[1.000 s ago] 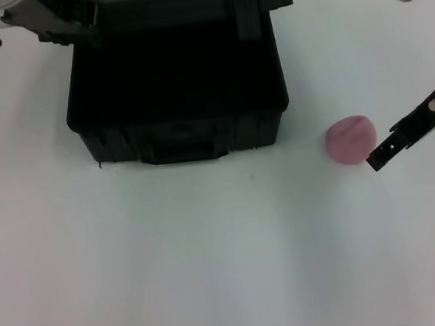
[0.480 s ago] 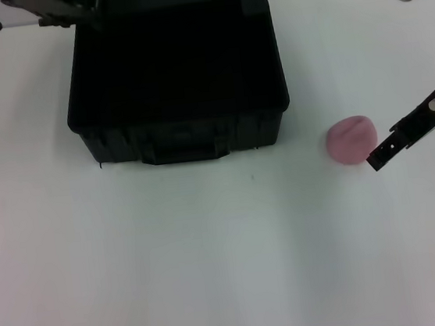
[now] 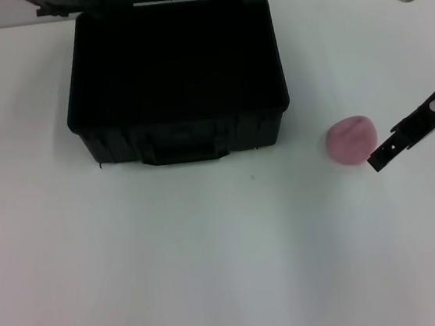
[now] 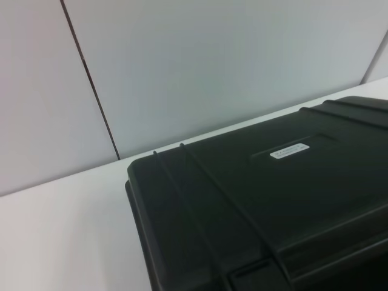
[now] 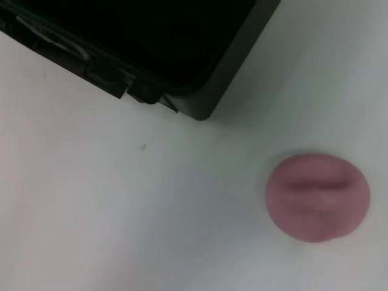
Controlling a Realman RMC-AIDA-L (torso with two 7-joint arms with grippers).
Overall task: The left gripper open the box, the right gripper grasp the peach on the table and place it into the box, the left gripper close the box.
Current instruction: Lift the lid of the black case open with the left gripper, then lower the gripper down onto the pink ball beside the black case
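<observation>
Pale grey panelled wall (image 4: 212, 66) with a dark vertical seam (image 4: 91, 79) behind the white tabletop (image 3: 213, 266)

From the right wrist view I note the peach (image 5: 317, 197) resting on the white table (image 5: 121, 230), dusty pink, with a shallow crease across its upper face. It lies apart from the box (image 5: 200, 66), bare tabletop between them. I see one corner of the box, black, open, with a dark interior. Latch fittings (image 5: 130, 85) project from its lower wall. A small dark speck (image 5: 143, 146) marks the table near that wall.
</observation>
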